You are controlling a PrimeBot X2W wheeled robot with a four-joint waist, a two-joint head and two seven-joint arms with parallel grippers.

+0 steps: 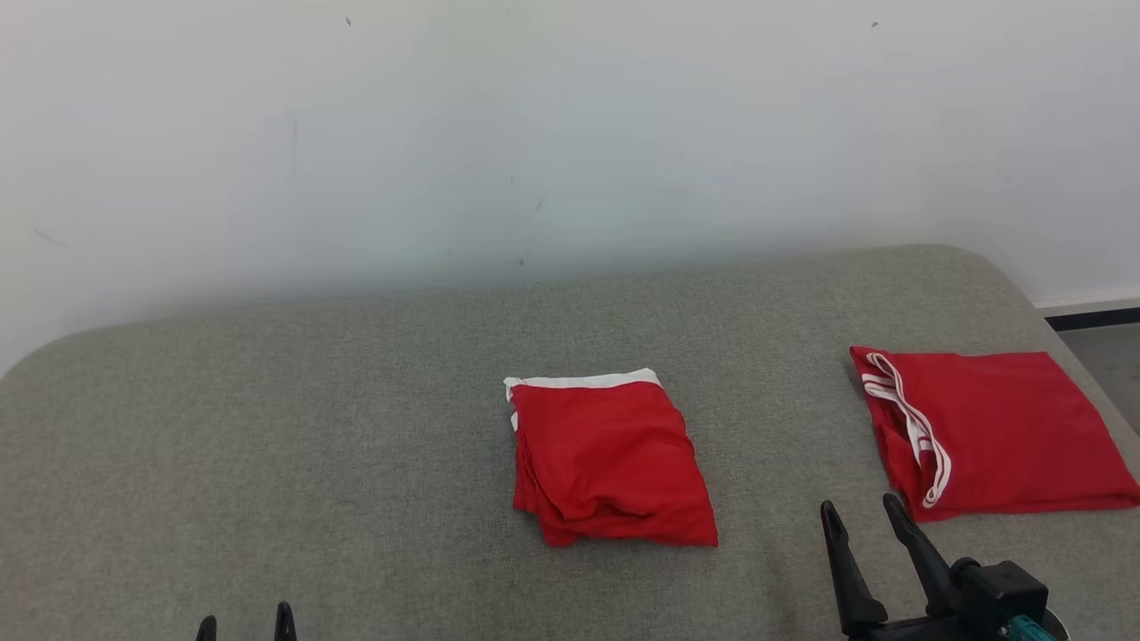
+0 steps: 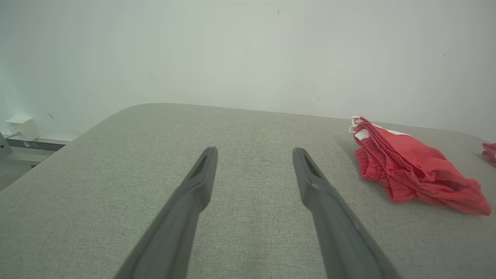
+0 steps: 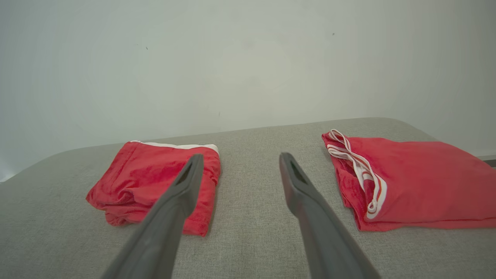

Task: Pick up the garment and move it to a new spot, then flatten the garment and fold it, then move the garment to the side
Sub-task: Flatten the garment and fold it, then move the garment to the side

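Lying near the middle of the grey upholstered surface, the folded red cloth garment with a white band forms a compact, slightly rumpled rectangle. Its white band runs along the far edge, towards the wall, and its stacked layers show along its left side in the head view. In the left wrist view the same garment sits off to the right, with its layered edges facing the camera. In the right wrist view it lies on the left, partly behind one dark finger.

A second folded red garment with white striped trim rests well apart from the first, close to the right-hand rounded corner of the surface. Its trim curves along the edge nearer the first garment. The right wrist view shows it on the right.

The right gripper hovers at the lower right, just in front of the second garment. Its two long fingers are spread apart and hold nothing. In its own view the right gripper points at the bare strip of surface between the two garments.

The left gripper shows its fingertips at the lower left, far from both garments. In its own view the left gripper has its fingers wide apart over bare fabric, gripping nothing.

A plain white wall rises behind the surface, and a small white box sits at its base.
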